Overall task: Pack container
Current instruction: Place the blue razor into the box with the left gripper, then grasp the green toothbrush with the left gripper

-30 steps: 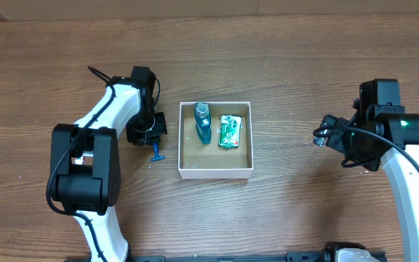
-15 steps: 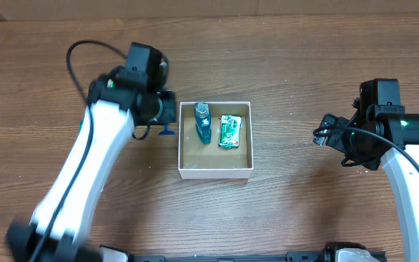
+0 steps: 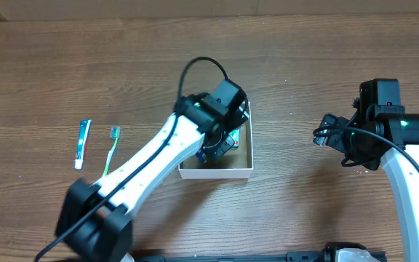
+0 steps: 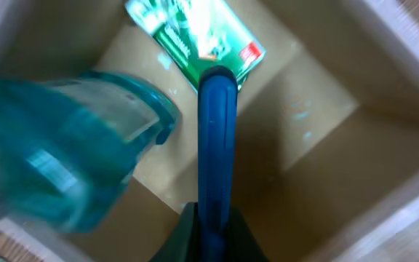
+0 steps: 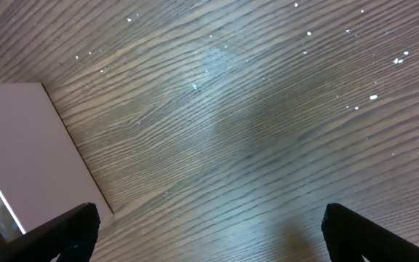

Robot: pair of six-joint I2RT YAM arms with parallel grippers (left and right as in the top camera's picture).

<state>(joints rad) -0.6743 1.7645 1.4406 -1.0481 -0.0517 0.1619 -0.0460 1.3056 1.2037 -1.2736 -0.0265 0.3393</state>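
The container point(image 3: 217, 173), a square white-walled box with a tan floor point(image 4: 311, 138), sits at the table's centre. My left gripper point(image 3: 213, 149) hangs over it, shut on a blue handled item point(image 4: 217, 145) that points down into the box. In the left wrist view a teal bottle point(image 4: 64, 160) lies at the left of the box and a green packet point(image 4: 195, 36) lies beyond the blue item. My right gripper point(image 3: 320, 137) is open and empty over bare wood right of the box; the box's white wall shows in the right wrist view point(image 5: 20, 138).
A blue-and-white tube point(image 3: 84, 143) and a green toothbrush point(image 3: 112, 149) lie side by side on the wood to the left of the box. The left arm crosses from the front left over the box's left side.
My left gripper has lifted the blue item from the wood left of the box and swung right, over the box. The tube and toothbrush are now uncovered. The right arm has not moved.
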